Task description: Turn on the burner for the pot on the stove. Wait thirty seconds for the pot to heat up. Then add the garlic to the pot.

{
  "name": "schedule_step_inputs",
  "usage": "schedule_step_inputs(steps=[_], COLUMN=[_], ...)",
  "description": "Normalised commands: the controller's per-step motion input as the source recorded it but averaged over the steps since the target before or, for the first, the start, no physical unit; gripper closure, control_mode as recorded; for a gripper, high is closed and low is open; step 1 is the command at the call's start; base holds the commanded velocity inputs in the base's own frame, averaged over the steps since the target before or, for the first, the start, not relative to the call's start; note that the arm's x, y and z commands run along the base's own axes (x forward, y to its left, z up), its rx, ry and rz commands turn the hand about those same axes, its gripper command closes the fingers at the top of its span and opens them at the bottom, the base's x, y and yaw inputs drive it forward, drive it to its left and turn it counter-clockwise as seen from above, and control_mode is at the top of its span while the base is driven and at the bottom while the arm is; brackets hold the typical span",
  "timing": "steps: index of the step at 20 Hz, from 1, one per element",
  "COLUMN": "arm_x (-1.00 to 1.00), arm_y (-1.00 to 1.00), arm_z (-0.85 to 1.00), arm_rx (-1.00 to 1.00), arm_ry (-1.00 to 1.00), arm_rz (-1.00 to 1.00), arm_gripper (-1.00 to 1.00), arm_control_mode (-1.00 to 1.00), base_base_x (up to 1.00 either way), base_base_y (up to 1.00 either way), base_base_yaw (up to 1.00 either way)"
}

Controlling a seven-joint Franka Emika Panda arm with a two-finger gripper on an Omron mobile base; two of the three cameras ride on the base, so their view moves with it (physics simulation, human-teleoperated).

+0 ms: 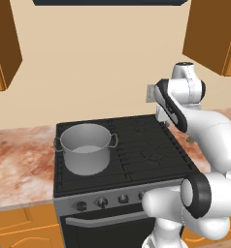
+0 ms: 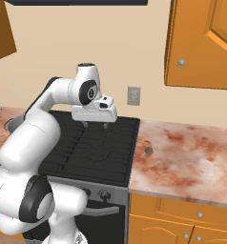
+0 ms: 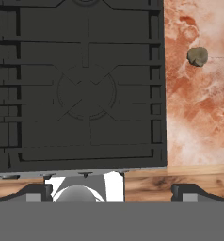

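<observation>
While my cameras look down over the range, I work from the biggest thing inward. The stove (image 1: 137, 145) fills the middle of both base views, its black grates flush between two stretches of marbled counter (image 2: 191, 152), with the knob row (image 1: 112, 200) along its grey front panel. I can't tell from here whether any burner is lit; I see no flame.

Next in size, the pot (image 1: 85, 147) stands upright on the stove's left side toward the front, open-topped and apparently empty, which suits dropping something in from above.

My arm reaches out over the right half of the cooktop, and the gripper (image 2: 95, 125) hangs above the grates with its fingers pointing straight down. The fingers (image 3: 36, 192) stand at their widest with nothing between them. I judge that posture as ready for a top-down pick rather than for twisting a knob.

Smallest of all, the garlic (image 3: 197, 56) lies on the counter just right of the stove's edge, near it but not touching, and well apart from the pot. In the right base view it is a small dull spot (image 2: 149, 150). My hand is not yet over it; a move to the right comes first, I reckon.
</observation>
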Motion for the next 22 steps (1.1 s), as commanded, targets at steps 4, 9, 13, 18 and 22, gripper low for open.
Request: schedule_step_inputs(steps=[4,9,13,18,22], arm_x=[0.0,0.0,0.0,0.0,0.0], arm_y=[0.0,0.0,0.0,0.0,0.0], arm_z=[0.0,0.0,0.0,0.0,0.0], arm_rx=[0.0,0.0,0.0,0.0,0.0], arm_ry=[0.0,0.0,0.0,0.0,0.0], arm_rz=[0.0,0.0,0.0,0.0,0.0], arm_gripper=[-1.0,-1.0,-1.0,-1.0,-1.0], arm_control_mode=[-1.0,-1.0,-1.0,-1.0,-1.0], base_base_x=[0.0,0.0,0.0,0.0,0.0], base_base_y=[0.0,0.0,0.0,0.0,0.0], base_base_yaw=[0.0,0.0,0.0,0.0,0.0])
